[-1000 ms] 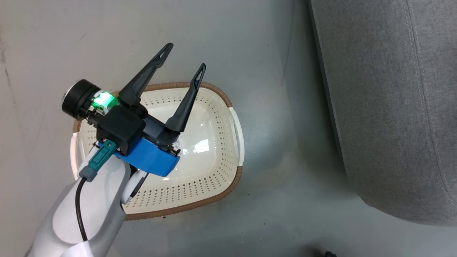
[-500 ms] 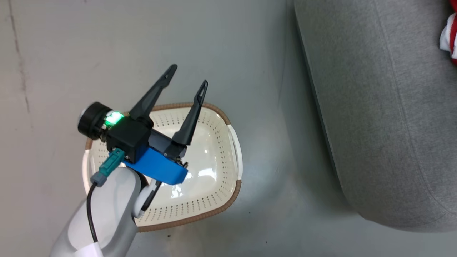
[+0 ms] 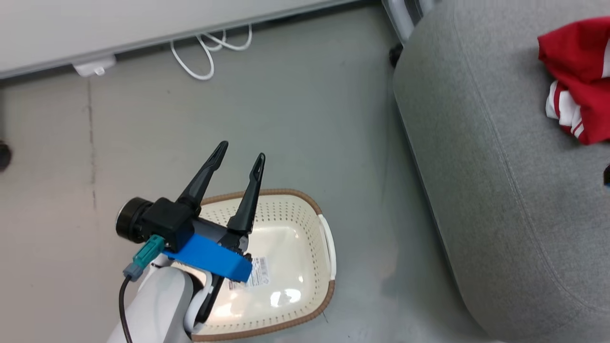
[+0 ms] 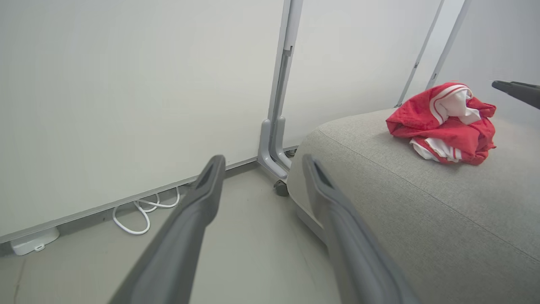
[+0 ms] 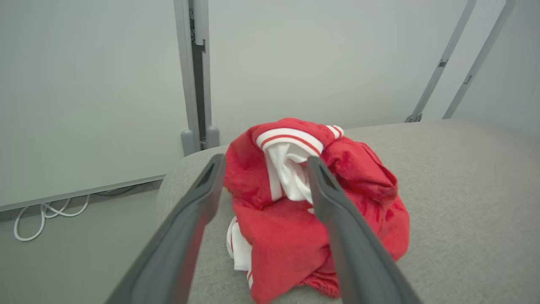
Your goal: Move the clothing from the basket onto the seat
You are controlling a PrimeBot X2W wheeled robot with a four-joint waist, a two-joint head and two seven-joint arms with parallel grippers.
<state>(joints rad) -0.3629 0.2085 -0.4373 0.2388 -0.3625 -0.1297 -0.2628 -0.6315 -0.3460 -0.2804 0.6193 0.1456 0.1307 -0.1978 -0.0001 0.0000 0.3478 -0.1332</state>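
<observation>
Clothing (image 5: 295, 202), heaped near end edge of seat (image 3: 476, 190), dead ahead of spread right hand (image 5: 265, 159); spread left hand (image 3: 241, 149) well apart, above empty basket (image 3: 305, 202).

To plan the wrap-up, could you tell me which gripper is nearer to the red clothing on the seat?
Right. The right gripper hangs open just short of the clothing, above the seat; the left gripper is open over the basket on the floor.

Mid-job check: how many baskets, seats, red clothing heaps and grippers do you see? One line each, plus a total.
basket: 1, empty
seat: 1
red clothing heap: 1, on the seat
grippers: 2, left gripper and right gripper, both open
Total: 5
</observation>
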